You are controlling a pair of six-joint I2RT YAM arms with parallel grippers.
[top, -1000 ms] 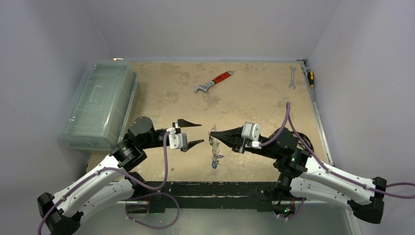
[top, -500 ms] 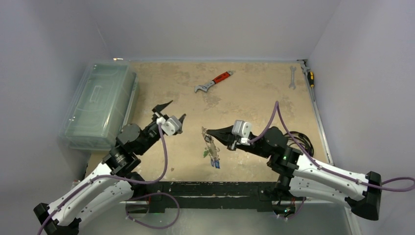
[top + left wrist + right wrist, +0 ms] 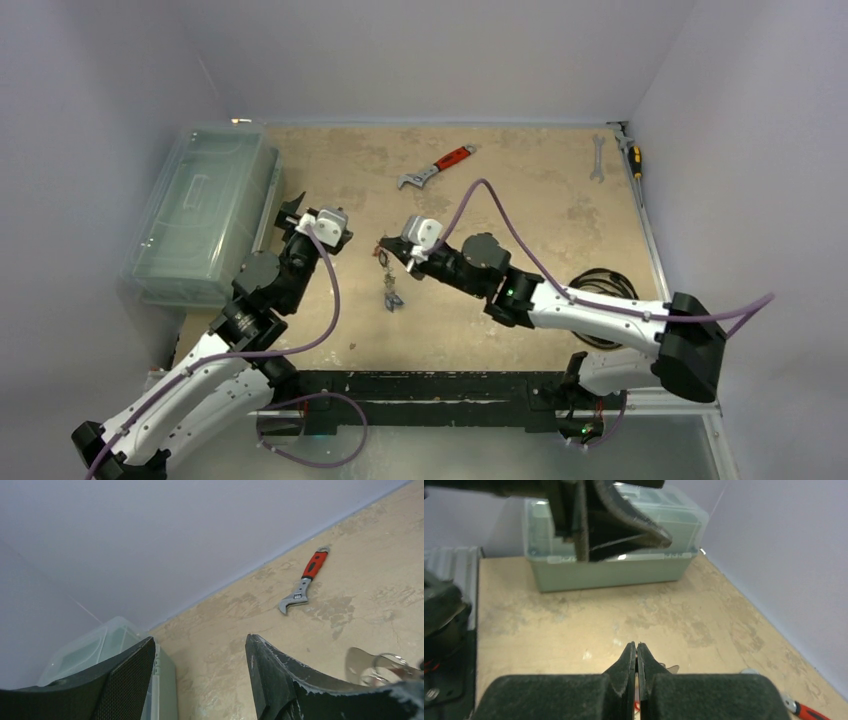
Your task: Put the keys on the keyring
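Observation:
My right gripper is shut on the keyring and holds it above the table, left of centre. The keys dangle below it in a bunch, with blue and green tags. In the right wrist view my fingers are pressed together; a silvery bit shows beside them. My left gripper is open and empty, raised next to the plastic box and left of the bunch. In the left wrist view the keyring's silvery edge shows at the bottom right.
A clear plastic box stands along the left edge. A red-handled wrench lies at the back centre. A silver spanner and a screwdriver lie at the back right. A coiled black cable lies at the right.
My right gripper has carried the keyring and keys leftward and farther back. My left gripper has swung from pointing right up and back towards the box, still open.

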